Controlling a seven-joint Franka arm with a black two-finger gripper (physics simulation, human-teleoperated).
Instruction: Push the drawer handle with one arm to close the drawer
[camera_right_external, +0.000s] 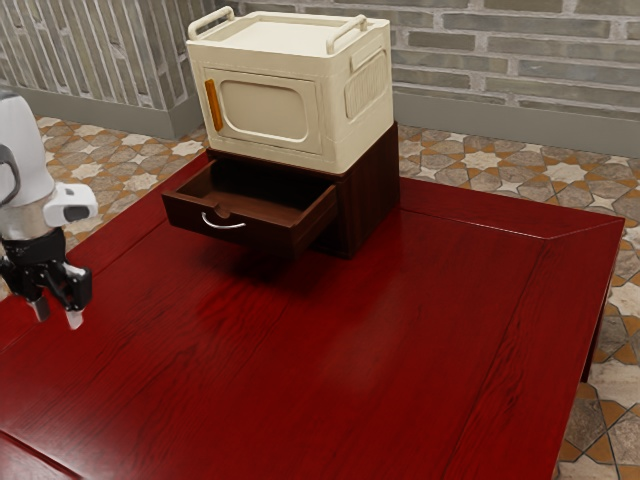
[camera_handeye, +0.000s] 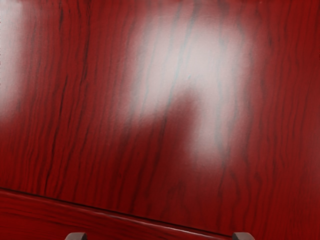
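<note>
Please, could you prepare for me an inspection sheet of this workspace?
Surface: glossy red wooden table, seams visible.
Job's things: dark wooden drawer pulled partly out of its drawer unit; curved silver handle on its front.
Clutter: cream cabinet with orange handle, standing on the drawer unit.
Gripper: open, above the table, away from the drawer.
Cables: nothing seen.
Surroundings: brick wall, patterned tile floor.

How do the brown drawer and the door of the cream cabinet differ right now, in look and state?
The drawer is dark brown and pulled out; the door is cream and closed. The drawer has a curved silver handle, the door an upright orange-brown one. Both face the same way.
</note>
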